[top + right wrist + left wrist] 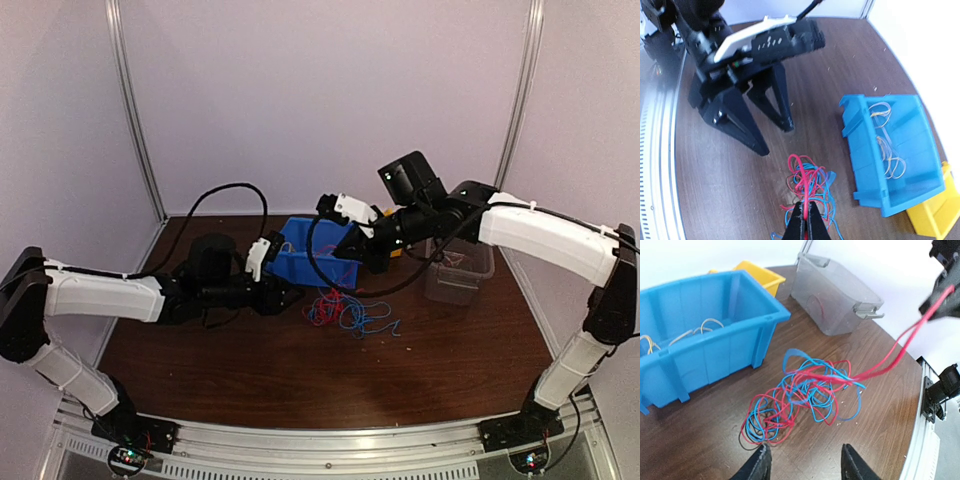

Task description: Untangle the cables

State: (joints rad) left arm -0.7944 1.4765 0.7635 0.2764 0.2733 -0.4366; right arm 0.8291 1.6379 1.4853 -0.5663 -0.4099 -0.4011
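Progress looks early-to-mid. A few yellow strands lie loose in the blue bin, off to one side of the right claw. The rest of the cables, red and blue, are one knotted heap on the table, under that claw and just ahead of the left claw's tips. Right claw is pressed together on a red strand, which runs taut from the heap up to it. That arm reaches in high beside the bin, wrist pitched down. Left claw is spread and holds nothing. It hovers low by the heap, arm stretched nearly flat over the table. Left to do, by my read: draw red clear of blue, then separate the remaining loops.
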